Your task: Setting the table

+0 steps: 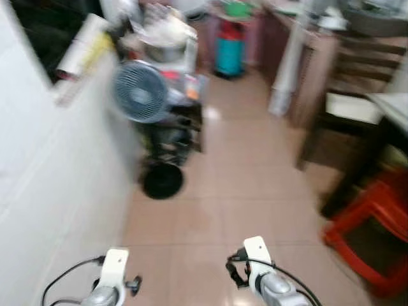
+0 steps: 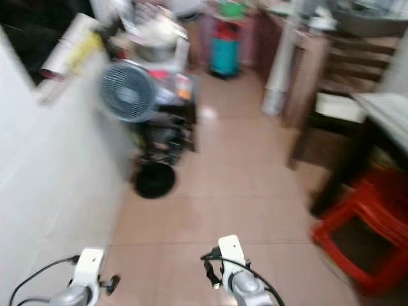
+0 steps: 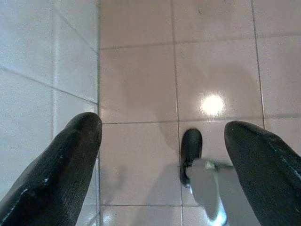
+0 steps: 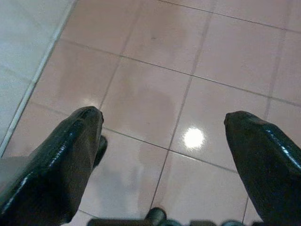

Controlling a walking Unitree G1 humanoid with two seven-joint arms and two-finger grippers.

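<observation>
White tiled wall [image 1: 38, 210] runs along the robot's left side in the blurred head views, and pinkish floor tiles [image 1: 255, 191] stretch ahead down a narrow kitchen passage. Both arms hang low at the bottom edge of the head views, where the fingers are out of sight; the wrist views supply them: the left gripper [image 3: 162, 155] hangs over the seam where wall meets floor, its two black fingers [image 3: 66, 165] spread wide and holding nothing, with the robot's own dark foot [image 3: 190, 150] on the tiles below, and the right gripper [image 4: 162, 155] hangs over bare floor, its fingers [image 4: 61, 160] likewise wide apart and empty. Going left to right in the head views, a rolled paper [image 1: 83, 48] leans on the wall ledge, then a round grey fan [image 1: 141, 90] stands in front of a cluttered dark rack [image 1: 172, 121] carrying pots and bowls, with a black round thing [image 1: 162, 180] on the floor at its foot. Farther back stands a teal and red gas bottle [image 1: 229, 50]. A pale upright roll [image 1: 285, 70] leans by a brown counter [image 1: 312, 70]. On the right stands the table [image 1: 392, 105], pale-topped with dark legs, partly cut by the frame edge, and a red plastic stool [image 1: 370, 236] sits tucked beside it, narrowing the passage. What lies on the table is too blurred to tell.
</observation>
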